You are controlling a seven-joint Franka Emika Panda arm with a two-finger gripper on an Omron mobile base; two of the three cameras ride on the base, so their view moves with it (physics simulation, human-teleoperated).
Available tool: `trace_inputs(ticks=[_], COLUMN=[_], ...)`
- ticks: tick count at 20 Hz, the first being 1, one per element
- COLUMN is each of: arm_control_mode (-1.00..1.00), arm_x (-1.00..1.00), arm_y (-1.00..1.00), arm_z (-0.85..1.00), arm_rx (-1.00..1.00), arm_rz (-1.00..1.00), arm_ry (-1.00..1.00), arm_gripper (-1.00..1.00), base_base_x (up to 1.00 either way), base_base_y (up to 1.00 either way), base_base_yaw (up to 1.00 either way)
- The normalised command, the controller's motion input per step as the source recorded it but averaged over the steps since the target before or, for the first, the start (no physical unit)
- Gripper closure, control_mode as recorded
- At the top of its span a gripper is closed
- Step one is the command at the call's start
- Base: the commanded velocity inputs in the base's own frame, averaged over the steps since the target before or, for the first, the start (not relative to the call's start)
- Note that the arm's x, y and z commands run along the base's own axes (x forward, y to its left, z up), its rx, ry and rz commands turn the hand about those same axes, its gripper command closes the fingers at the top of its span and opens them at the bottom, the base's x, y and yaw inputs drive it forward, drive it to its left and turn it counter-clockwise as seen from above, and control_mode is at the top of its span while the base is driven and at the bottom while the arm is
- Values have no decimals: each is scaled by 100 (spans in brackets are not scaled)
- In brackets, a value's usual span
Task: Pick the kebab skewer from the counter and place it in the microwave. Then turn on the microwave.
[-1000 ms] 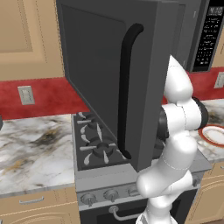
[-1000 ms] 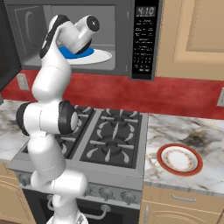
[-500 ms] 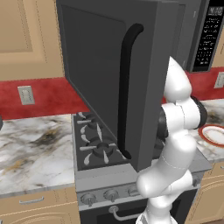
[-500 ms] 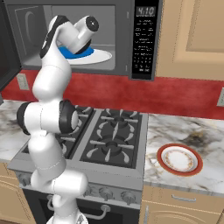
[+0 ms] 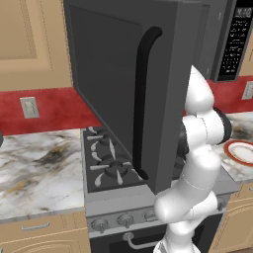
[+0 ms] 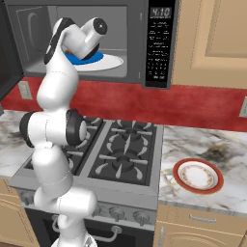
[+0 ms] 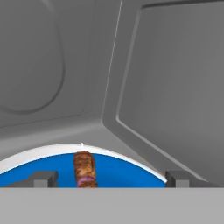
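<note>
Hand view: skewer [image 7: 85, 169], brown meat with one purple piece, lay on the blue-centred, white-rimmed turntable [image 7: 39, 153] inside the microwave [image 7: 170, 87]. Gripper [image 7: 110, 178] stood wide, its two dark tips well apart on either side of the skewer and touching nothing; nothing was held. Near end of the skewer was cut off at the bottom of the frame, so its full length could not be made out.

Right base view: arm reached up into the open cavity of the microwave [image 6: 130, 43], its hand over the turntable [image 6: 113, 61]. Hand itself hid the fingertips and most of the skewer from this side. Keypad [image 6: 157, 53] sat to the right of the cavity, with a lit display above it. Red-rimmed plate [image 6: 198, 175] rested on the counter [image 6: 212, 144] right of the stove [image 6: 123, 154].

Left base view: door [image 5: 123, 89] of the microwave swung fully open towards the camera, its curved handle [image 5: 143, 99] facing out and blocking the cavity and the hand.

Step in hand, as judged: placing appeared done, skewer released on the turntable. Next move would call for drawing the hand straight back out clear of the cavity, swinging the door shut, then pressing the start button. Button labels were too small to read.
</note>
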Motion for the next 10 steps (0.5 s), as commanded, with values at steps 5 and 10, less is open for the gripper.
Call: trace_inputs(ticks=[5, 10], arm_control_mode=[-100, -100], arm_x=[3, -2], arm_y=[1, -2], arm_z=[0, 1], arm_rx=[-3, -1], arm_rz=[0, 0], arm_ry=[0, 0], arm_gripper=[-100, -100], base_base_x=[0, 0], base_base_y=[0, 0], base_base_yaw=[0, 0])
